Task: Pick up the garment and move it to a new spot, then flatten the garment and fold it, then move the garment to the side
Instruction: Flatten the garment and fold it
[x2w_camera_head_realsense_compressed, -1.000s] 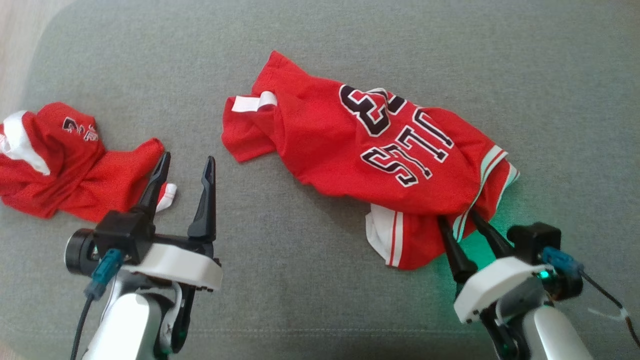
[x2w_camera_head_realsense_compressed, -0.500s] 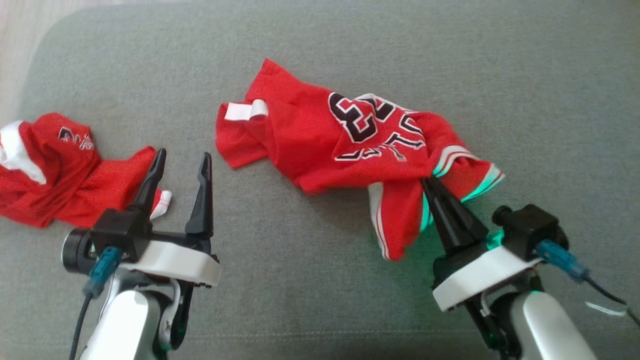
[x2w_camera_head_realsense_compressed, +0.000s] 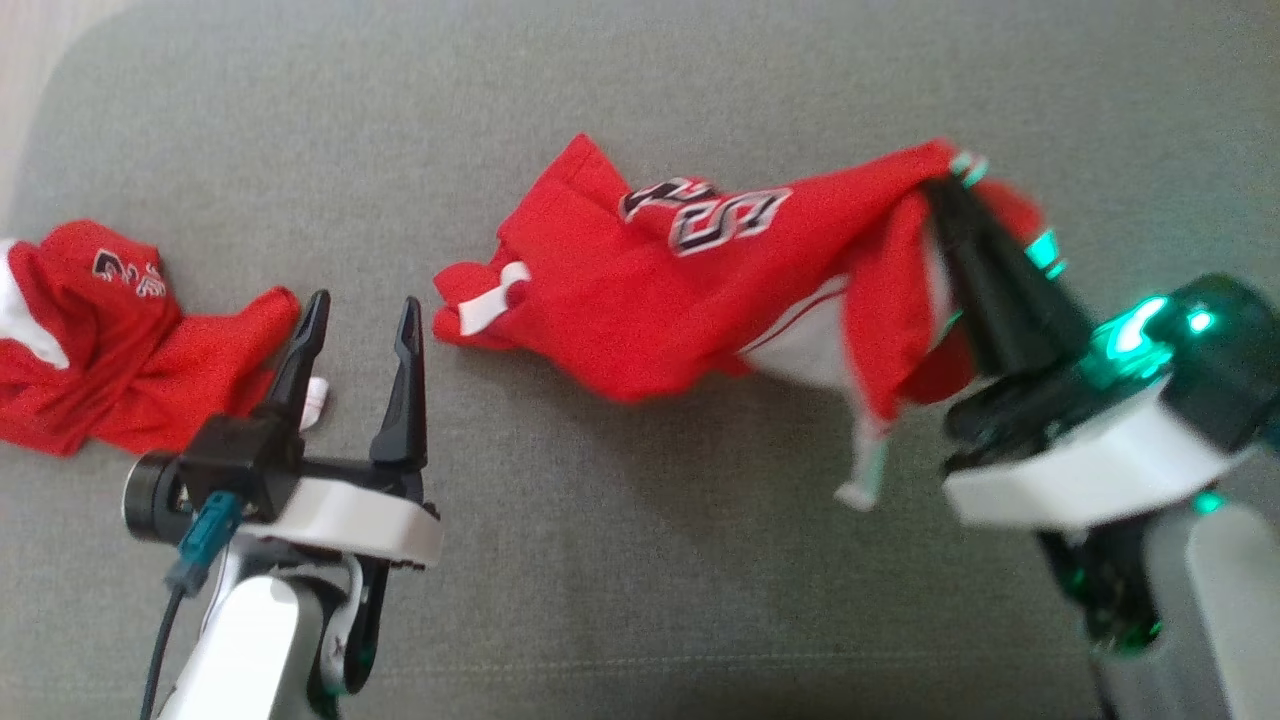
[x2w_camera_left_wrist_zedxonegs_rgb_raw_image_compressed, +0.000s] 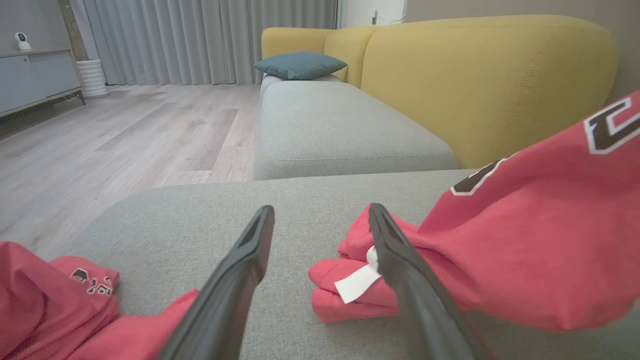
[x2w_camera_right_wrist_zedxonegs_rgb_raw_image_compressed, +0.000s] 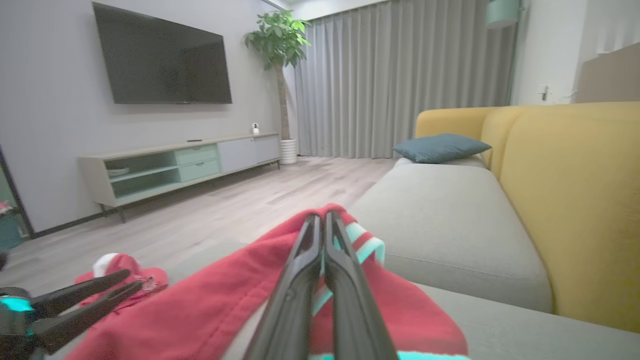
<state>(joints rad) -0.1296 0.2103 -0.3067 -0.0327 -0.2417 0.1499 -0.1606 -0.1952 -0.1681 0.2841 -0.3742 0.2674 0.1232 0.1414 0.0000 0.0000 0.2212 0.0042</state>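
Note:
A red jersey garment (x2w_camera_head_realsense_compressed: 640, 300) with black-and-white lettering hangs stretched over the grey cushion. My right gripper (x2w_camera_head_realsense_compressed: 945, 190) is shut on its striped edge and holds that end raised, as the right wrist view shows with the fingers (x2w_camera_right_wrist_zedxonegs_rgb_raw_image_compressed: 322, 222) pinched on red cloth (x2w_camera_right_wrist_zedxonegs_rgb_raw_image_compressed: 200, 310). The other end, with a white tag (x2w_camera_head_realsense_compressed: 485, 305), still rests on the cushion. My left gripper (x2w_camera_head_realsense_compressed: 362, 312) stands open at the lower left, empty, its right finger just beside the tagged end (x2w_camera_left_wrist_zedxonegs_rgb_raw_image_compressed: 357, 282).
A second crumpled red garment (x2w_camera_head_realsense_compressed: 100, 340) lies at the far left of the grey cushion (x2w_camera_head_realsense_compressed: 650, 600), beside my left gripper. A yellow sofa back (x2w_camera_left_wrist_zedxonegs_rgb_raw_image_compressed: 490, 75) and a blue pillow (x2w_camera_left_wrist_zedxonegs_rgb_raw_image_compressed: 300, 65) stand beyond. Wooden floor (x2w_camera_left_wrist_zedxonegs_rgb_raw_image_compressed: 100, 150) lies off the cushion's left edge.
My right gripper closed on the jersey's striped edge, then lifted it up and away to the far right. The jersey stretched out and its near part left the cushion. The left arm stayed still.

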